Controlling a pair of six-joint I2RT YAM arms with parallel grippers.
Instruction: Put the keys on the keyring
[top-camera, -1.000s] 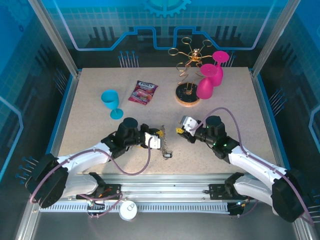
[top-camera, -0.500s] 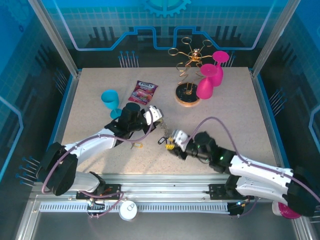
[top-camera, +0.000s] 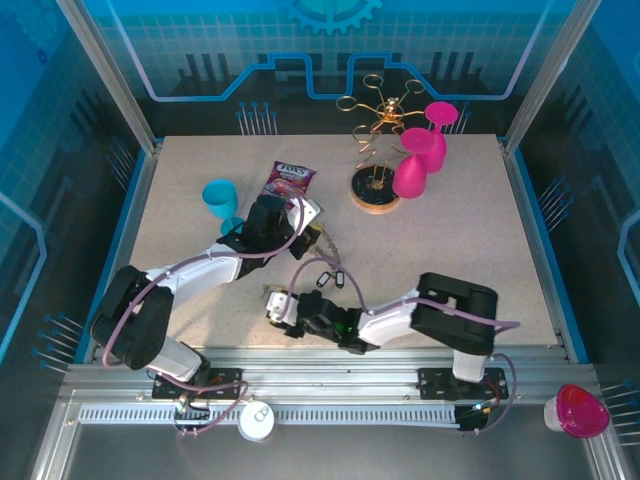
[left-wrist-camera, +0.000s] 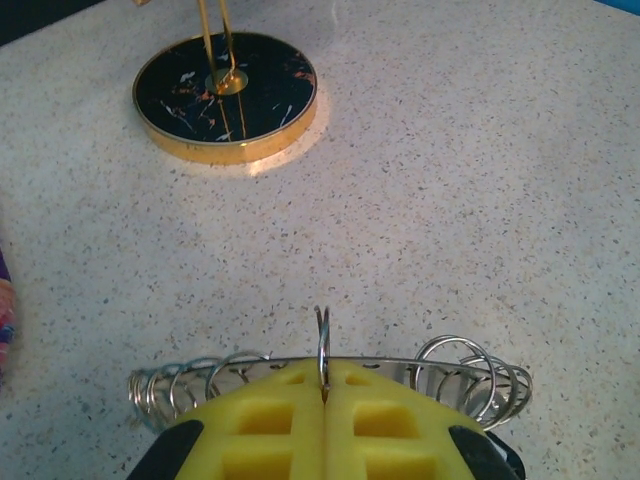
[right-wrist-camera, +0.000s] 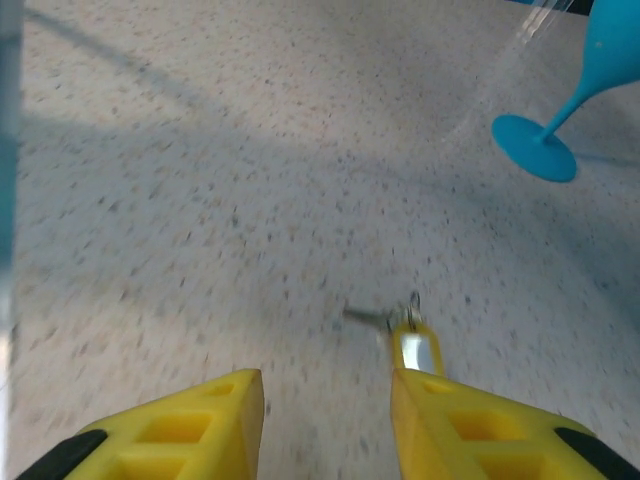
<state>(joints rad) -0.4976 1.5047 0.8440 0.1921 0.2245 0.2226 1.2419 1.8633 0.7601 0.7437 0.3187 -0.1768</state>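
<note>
Speckled stone bench (top-camera: 450, 230). Left hand (left-wrist-camera: 325, 390) — pads (left-wrist-camera: 400, 430) clamped together on the keyring (left-wrist-camera: 322, 345), far up the bench, well apart from the key. Right hand (right-wrist-camera: 325, 388) — fingers (right-wrist-camera: 440, 420) apart, low over the bench, the nearer to the yellow-headed key (right-wrist-camera: 415, 345), which lies flat at one fingertip, outside the gap, shaft pointing away; a sideways shift should centre it.

The red packet (top-camera: 288, 181) on the worktop (top-camera: 460, 230) carries white lettering across its top, reading FOX'S. No other writing is legible.
</note>
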